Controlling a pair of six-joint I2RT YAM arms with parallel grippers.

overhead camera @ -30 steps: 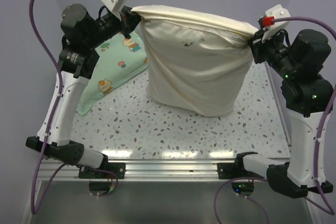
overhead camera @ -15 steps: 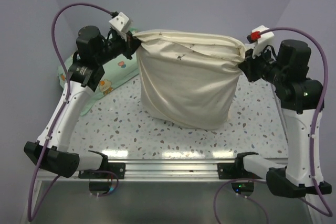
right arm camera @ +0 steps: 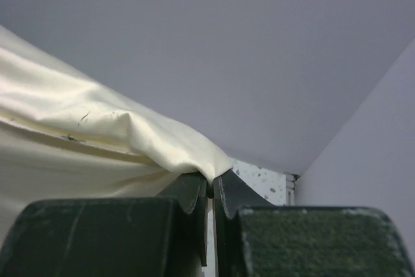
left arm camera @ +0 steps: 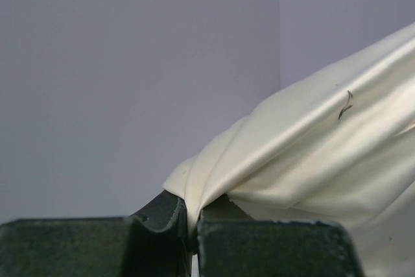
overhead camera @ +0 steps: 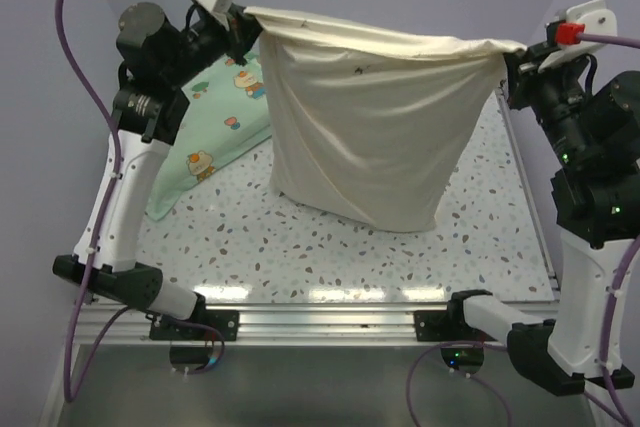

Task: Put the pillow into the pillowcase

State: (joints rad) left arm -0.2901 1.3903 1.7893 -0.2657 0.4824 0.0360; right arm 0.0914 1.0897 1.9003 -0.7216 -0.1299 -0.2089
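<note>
The plain cream pillowcase [overhead camera: 370, 127] hangs thin and empty between my two grippers, its bottom clear of the table. My left gripper [overhead camera: 240, 29] is shut on its top left corner; the pinched fabric shows in the left wrist view [left arm camera: 190, 205]. My right gripper [overhead camera: 512, 62] is shut on its top right corner, which shows in the right wrist view [right arm camera: 211, 172]. The top edge is stretched taut between them. The flat shape suggests that no pillow is inside the pillowcase.
A mint-green cartoon-print pillow [overhead camera: 215, 132] lies at the back left, under my left arm. The speckled table [overhead camera: 330, 252] ends at a metal rail along the near edge. Lilac walls stand close behind and on both sides.
Both grippers have moved apart and up since half a second ago, pulling the pillowcase's top edge taut again. The sack hangs wider and its bottom hangs clear of the table.
</note>
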